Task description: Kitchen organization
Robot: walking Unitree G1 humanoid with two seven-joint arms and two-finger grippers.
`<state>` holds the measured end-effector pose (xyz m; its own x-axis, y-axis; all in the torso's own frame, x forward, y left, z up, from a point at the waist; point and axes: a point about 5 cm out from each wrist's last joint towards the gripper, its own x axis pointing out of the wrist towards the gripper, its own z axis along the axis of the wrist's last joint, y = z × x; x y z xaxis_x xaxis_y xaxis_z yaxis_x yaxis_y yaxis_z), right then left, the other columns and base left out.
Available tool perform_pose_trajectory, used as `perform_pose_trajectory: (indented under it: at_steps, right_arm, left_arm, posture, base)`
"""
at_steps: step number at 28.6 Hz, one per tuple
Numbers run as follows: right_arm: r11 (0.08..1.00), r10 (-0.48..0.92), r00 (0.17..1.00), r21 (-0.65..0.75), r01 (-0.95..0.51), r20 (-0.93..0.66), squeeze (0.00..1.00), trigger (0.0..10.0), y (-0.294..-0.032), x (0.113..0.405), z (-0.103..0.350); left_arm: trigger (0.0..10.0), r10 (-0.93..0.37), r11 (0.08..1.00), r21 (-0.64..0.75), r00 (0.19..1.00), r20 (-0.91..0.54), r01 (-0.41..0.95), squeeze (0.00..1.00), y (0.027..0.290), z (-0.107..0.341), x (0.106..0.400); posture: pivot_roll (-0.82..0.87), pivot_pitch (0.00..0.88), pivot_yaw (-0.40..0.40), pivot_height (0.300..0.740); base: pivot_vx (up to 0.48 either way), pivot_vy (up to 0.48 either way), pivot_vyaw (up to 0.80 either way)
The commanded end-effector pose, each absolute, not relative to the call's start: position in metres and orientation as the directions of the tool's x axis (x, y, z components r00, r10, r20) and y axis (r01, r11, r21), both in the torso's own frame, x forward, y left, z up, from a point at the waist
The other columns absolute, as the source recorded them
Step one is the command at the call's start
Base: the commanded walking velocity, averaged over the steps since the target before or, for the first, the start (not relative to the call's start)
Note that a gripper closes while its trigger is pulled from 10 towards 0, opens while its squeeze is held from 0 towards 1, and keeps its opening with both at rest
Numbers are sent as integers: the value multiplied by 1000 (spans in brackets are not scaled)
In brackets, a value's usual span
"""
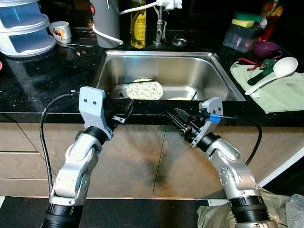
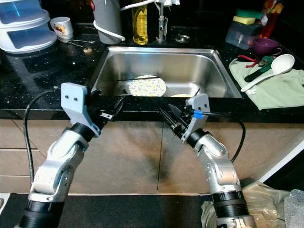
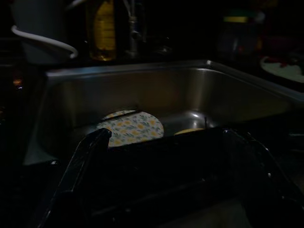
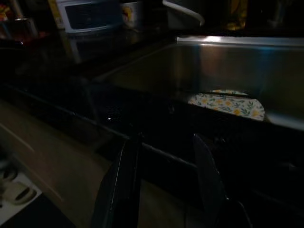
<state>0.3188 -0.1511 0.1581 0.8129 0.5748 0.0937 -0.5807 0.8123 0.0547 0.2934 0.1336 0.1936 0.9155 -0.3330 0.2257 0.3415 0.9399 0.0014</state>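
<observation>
**Hands staged at the desk edge, plate waiting in the sink**

Nearest the robot, both arms are raised in front of the cabinet, each hand level with the front edge of the black desk (image 1: pixel 42 90). Neither holds anything. The left hand (image 1: pixel 124 114) sits just below the near-left corner of the sink (image 1: pixel 209 71); its wrist view shows the fingers (image 3: pixel 88 152) spread wide, framing the basin. The right hand (image 1: pixel 179 122) points inward toward the left one, fingers parted with a clear gap between them. This posture reads as a ready stance: both hands are aimed over the rim so either could go into the basin.

Inside the sink, a floral plate (image 1: pixel 145 90) lies flat on the bottom, left of centre, with a second yellowish item (image 1: pixel 179 99) partly hidden by the near rim. The plate is probably the next thing to pick. It lies low and flat, so a finger must get under its edge.

On the right, a green cloth (image 1: pixel 280 92) carries a white ladle (image 1: pixel 273 73), likely laid there to dry. At the far edge stand an oil bottle (image 1: pixel 138 23), the tap (image 1: pixel 160 21), a mug (image 1: pixel 61 32) and a stacked container (image 1: pixel 23 28) on the far left.
</observation>
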Motion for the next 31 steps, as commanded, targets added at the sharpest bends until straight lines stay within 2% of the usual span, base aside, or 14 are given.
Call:
perform_pose_trajectory:
  at_steps: [1, 5, 6, 8, 11, 12, 13, 15, 16, 20, 23, 27, 31]
  right_arm:
    - [807, 578, 809, 67, -586, 108, 0, 10000, -156, 319, 159]
    - [671, 720, 685, 135, -729, 115, 0, 10000, -161, 303, 157]
    - [671, 720, 685, 135, -729, 115, 0, 10000, -161, 303, 157]
    - [619, 773, 630, 133, -774, 70, 0, 10000, -162, 296, 150]
    - [493, 865, 502, 177, -852, 6, 0, 10000, -167, 277, 137]
    - [493, 865, 502, 177, -852, 6, 0, 10000, -167, 277, 137]
    - [449, 889, 457, 205, -870, -7, 0, 10000, -170, 270, 134]
    - [358, 932, 360, 259, -897, -43, 0, 10000, -176, 255, 127]
    - [343, 939, 340, 276, -898, -59, 0, 10000, -179, 251, 123]
    - [354, 935, 344, 287, -890, -86, 0, 10000, -183, 250, 118]
    - [436, 899, 405, 276, -856, -165, 0, 10000, -192, 254, 105]
    - [538, 835, 470, 243, -807, -286, 0, 10000, -207, 255, 83]
    - [687, 713, 581, 223, -692, -392, 0, 10000, -223, 259, 59]
  left_arm:
    - [10000, -362, 929, 4, 904, 227, 371, 0, 131, 195, 291]
    - [10000, -447, 888, -12, 870, 210, 460, 0, 124, 192, 285]
    - [10000, -447, 888, -12, 870, 210, 460, 0, 124, 192, 285]
    - [10000, -474, 874, -9, 858, 196, 485, 0, 124, 189, 283]
    - [10000, -529, 843, -21, 836, 148, 537, 0, 125, 176, 276]
    - [10000, -529, 843, -21, 836, 148, 537, 0, 125, 176, 276]
    - [10000, -545, 833, -26, 828, 131, 553, 0, 126, 172, 274]
    - [10000, -607, 790, -38, 790, 83, 611, 0, 125, 161, 265]
    - [10000, -640, 764, -44, 765, 65, 643, 0, 124, 156, 260]
    - [10000, -690, 720, -70, 723, 26, 690, 0, 124, 147, 251]
    - [10000, -736, 676, -69, 670, -93, 734, 0, 129, 123, 238]
    - [10000, -653, 756, -103, 736, -179, 646, 0, 146, 99, 242]
    - [10000, -535, 842, -114, 790, -299, 527, 0, 163, 69, 245]
  posture:
    - [65, 37, -39, 740]
    - [62, 31, -39, 740]
    - [62, 31, -39, 740]
    - [62, 30, -40, 740]
    - [66, 24, -44, 740]
    - [66, 24, -44, 740]
    - [66, 23, -44, 740]
    - [65, 23, -45, 740]
    - [68, 25, -48, 740]
    - [68, 25, -49, 740]
    - [67, 28, -50, 740]
    - [71, 31, -49, 740]
    - [70, 35, -49, 740]
  base:
    - [0, 0, 0]
    - [0, 0, 0]
    - [0, 0, 0]
    - [0, 0, 0]
    - [0, 0, 0]
    - [0, 0, 0]
    - [0, 0, 0]
    - [0, 0, 0]
    - [0, 0, 0]
    - [0, 0, 0]
    - [0, 0, 0]
    - [0, 0, 0]
    - [0, 0, 0]
